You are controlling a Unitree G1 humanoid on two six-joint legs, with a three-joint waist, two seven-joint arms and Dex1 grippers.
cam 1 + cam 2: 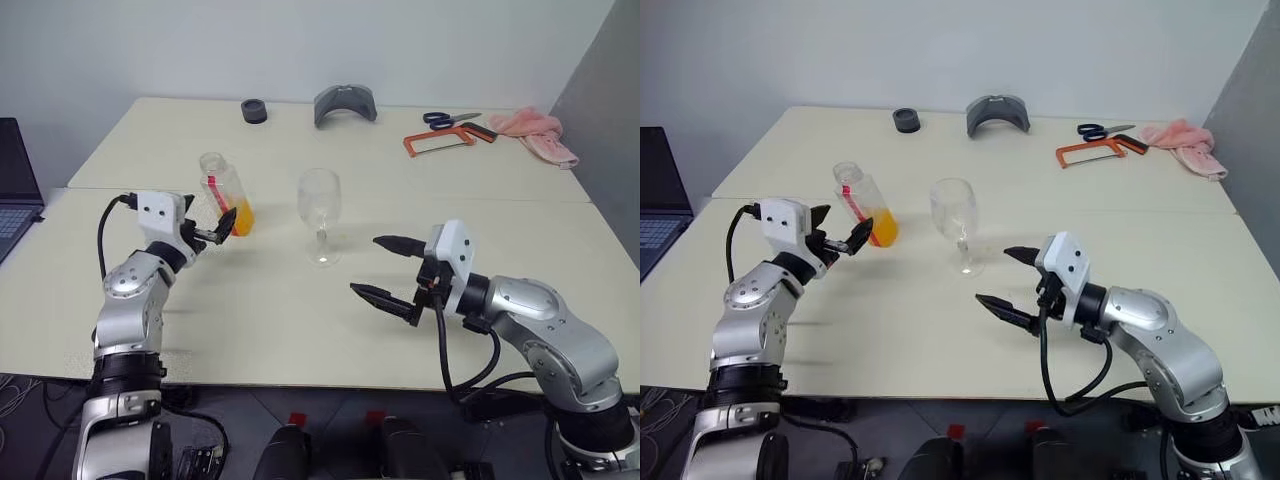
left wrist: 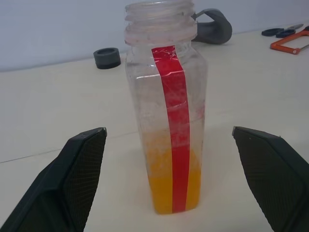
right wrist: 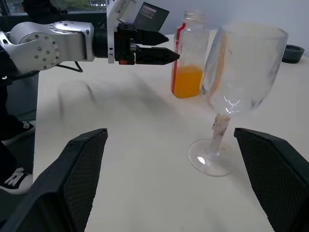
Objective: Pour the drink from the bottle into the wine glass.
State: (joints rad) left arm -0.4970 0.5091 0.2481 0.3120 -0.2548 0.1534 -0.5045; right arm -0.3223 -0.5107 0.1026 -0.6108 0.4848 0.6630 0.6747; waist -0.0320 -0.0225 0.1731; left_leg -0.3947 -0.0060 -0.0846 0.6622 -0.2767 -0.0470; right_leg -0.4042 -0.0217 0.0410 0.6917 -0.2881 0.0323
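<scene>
Cream counter (image 1: 300,330): uncapped clear plastic bottle (image 2: 166,106), light, slippery, stood between the wide-open, empty left claw (image 2: 169,179); mid-body grip suited.

Clear plastic bottle (image 2: 166,116), glossy wine glass (image 3: 236,92), matt table (image 1: 300,320)

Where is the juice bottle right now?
The bottle stands uncapped on the table, on the robot's left in the head views, just left of the wine glass, with the open left hand right in front of it.

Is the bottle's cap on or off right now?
Off: the bottle stands upright with its threaded neck bare and open; orange drink fills its bottom part.
</scene>
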